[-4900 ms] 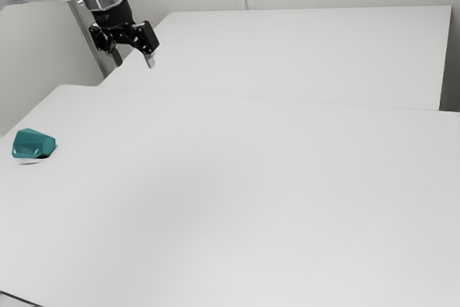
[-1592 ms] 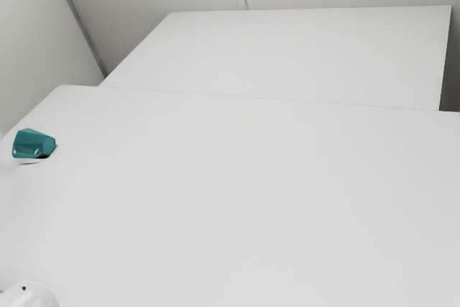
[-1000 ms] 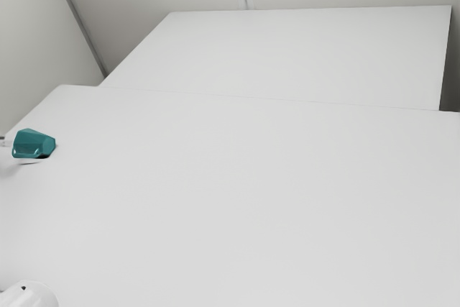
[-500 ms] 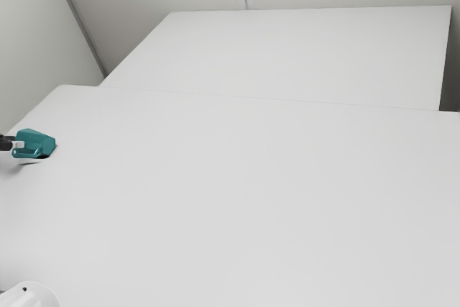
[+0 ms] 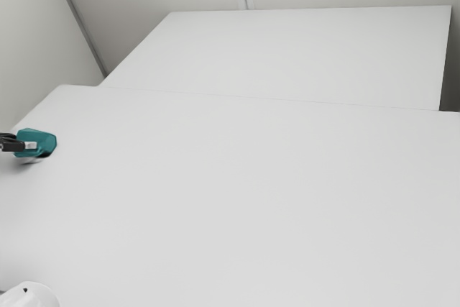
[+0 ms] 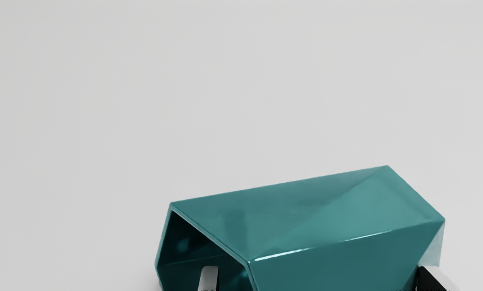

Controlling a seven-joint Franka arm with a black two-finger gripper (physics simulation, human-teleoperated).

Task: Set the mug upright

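At the far left of the exterior view, the black gripper (image 5: pixel 30 146) reaches in from the edge, its fingertip area overlapping the near side of the teal mug (image 5: pixel 47 140). The faceted mug lies on its side on the white table. In the wrist view, the gripper (image 6: pixel 320 279) has its fingers wide apart along the length of the mug (image 6: pixel 306 226). One finger (image 6: pixel 209 279) stands at the mug's open mouth, in front of its dark inside; the other is beside the closed base end. The mug's lower part is cut off there.
The white table (image 5: pixel 237 199) extends from the mug toward the exterior view's right. Behind it stands another white surface (image 5: pixel 287 55), with pale walls around. A white rounded arm part (image 5: pixel 30 297) shows at the lower left corner.
My gripper has left its raised spot at the upper left and come in low from the left edge, overlapping the mug. The mug has shifted very slightly toward the exterior view's right.
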